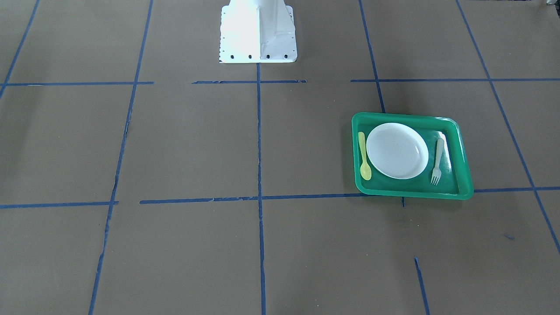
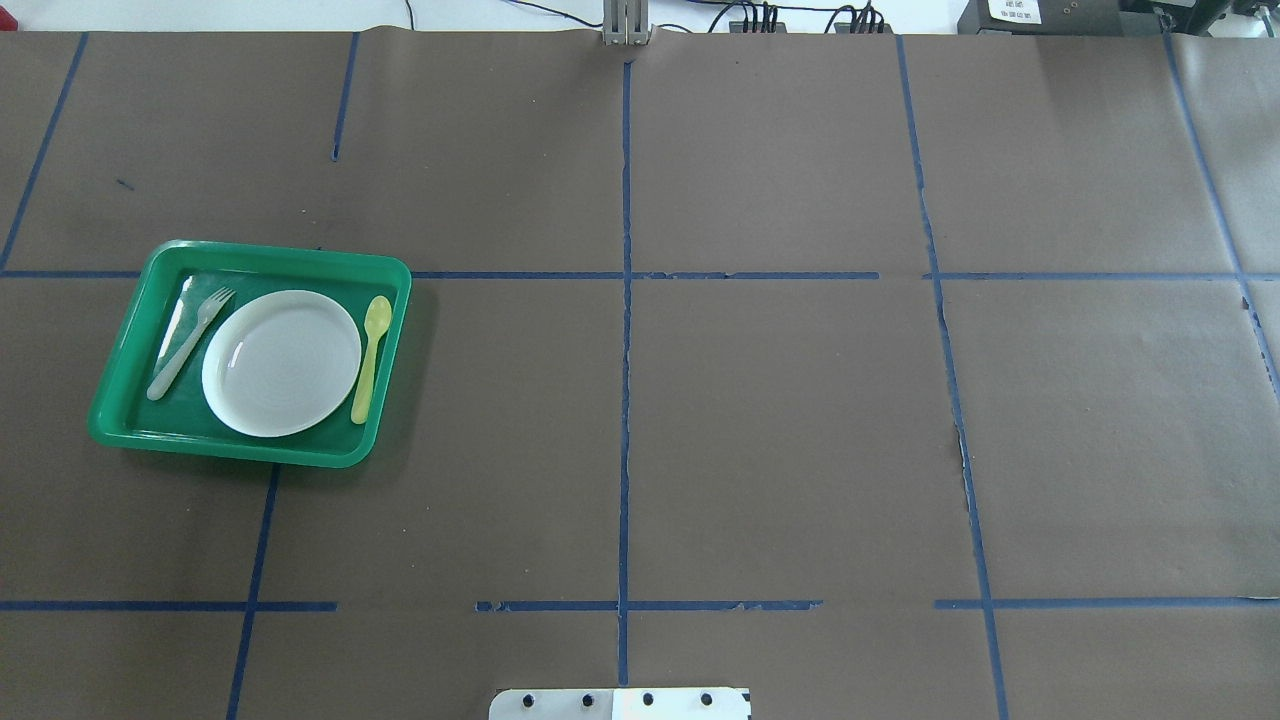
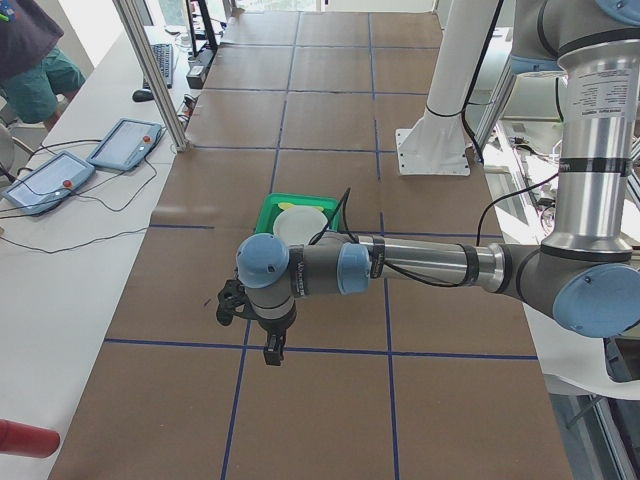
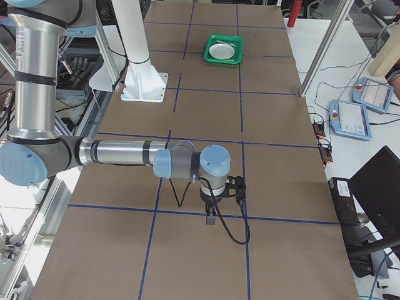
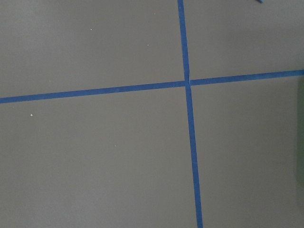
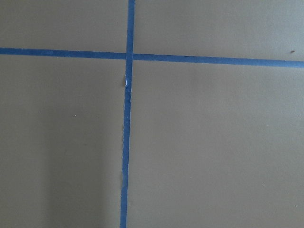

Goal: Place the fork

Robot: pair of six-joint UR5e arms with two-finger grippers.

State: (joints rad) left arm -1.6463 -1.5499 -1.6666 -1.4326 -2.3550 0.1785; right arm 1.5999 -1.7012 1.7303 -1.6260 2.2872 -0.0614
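Note:
The pale whitish-grey fork (image 1: 437,162) lies flat in the green tray (image 1: 411,190), beside the white plate (image 1: 397,150), tines pointing away from the robot. It also shows in the overhead view (image 2: 190,340), at the left side of the tray (image 2: 230,450). The yellow spoon (image 2: 369,358) lies on the plate's other side. My left gripper (image 3: 272,352) hangs over bare table to the left of the tray, apart from it. My right gripper (image 4: 211,219) hangs over bare table far from the tray. I cannot tell whether either is open or shut. Both wrist views show only brown paper and blue tape.
The table is covered in brown paper with a blue tape grid. The robot's white base (image 1: 258,33) stands at the table's robot side. Tablets (image 3: 75,165) and cables lie on the side bench beyond the table's edge.

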